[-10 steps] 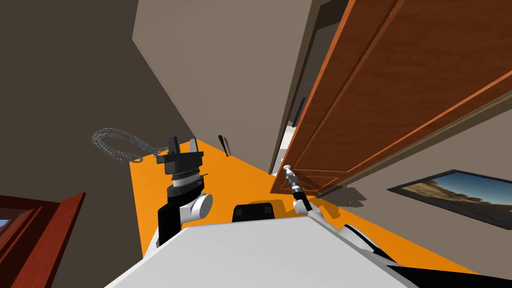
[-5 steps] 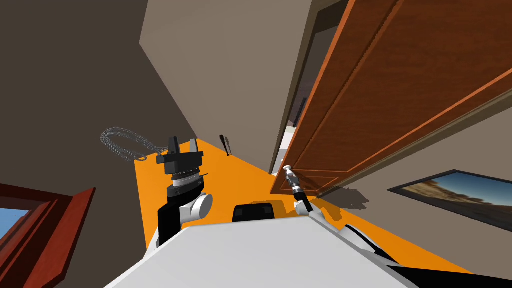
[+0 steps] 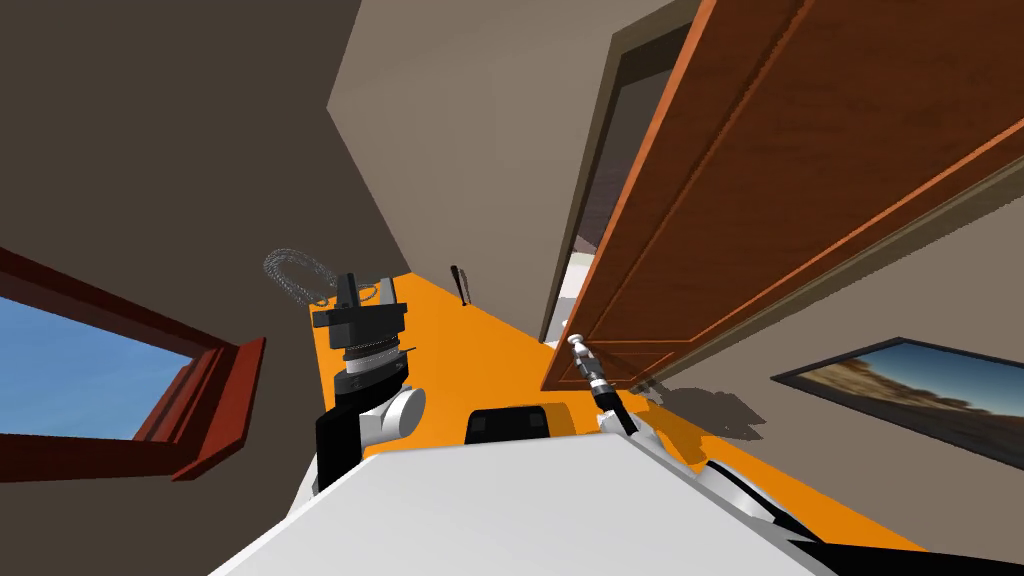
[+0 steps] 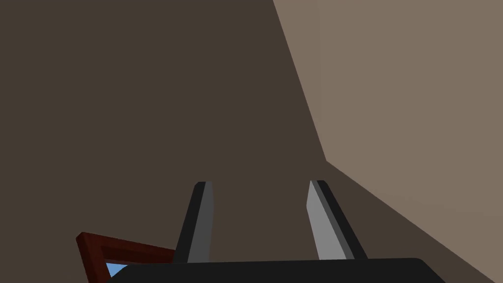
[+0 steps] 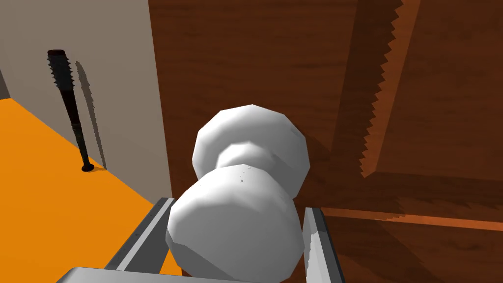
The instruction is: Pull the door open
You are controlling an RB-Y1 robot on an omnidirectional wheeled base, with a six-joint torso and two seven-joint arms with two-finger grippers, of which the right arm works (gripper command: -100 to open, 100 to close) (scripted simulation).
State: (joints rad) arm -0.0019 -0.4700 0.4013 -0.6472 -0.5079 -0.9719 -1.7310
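Clamping the white door knob [image 5: 250, 142] in the right gripper [image 5: 237, 209], with one grey blade pressed against either side of the knob's near bulb. Reaching forward and a little to the right for it along a thin dark forearm. Facing a reddish-brown wooden door [image 3: 800, 180] with raised panel edges, swung ajar at an angle from its dark frame [image 3: 600, 150], with a pale gap [image 3: 572, 285] showing in the opening between door edge and frame. Finding the knob just beside the door's free edge, shaped as two rounded bulbs joined by a narrow neck, with the far bulb set against the wood. Holding the left gripper [image 3: 365, 290] raised on the left, well apart from the door, with both fingers spread wide and pointing at a brown wall. Standing on an orange floor [image 3: 500, 345]. Seeing a dark spiked bat [image 5: 69, 108] leaning nearly upright against the beige wall left of the door, farther off than the knob, with its narrow end on the floor. Noting a grey coil of wire [image 3: 295, 275] at the far left, beyond the left gripper, a window [image 3: 210, 400] with a dark red frame on the near left, and a framed landscape picture [image 3: 900, 390] on the right wall, nearer than the door.
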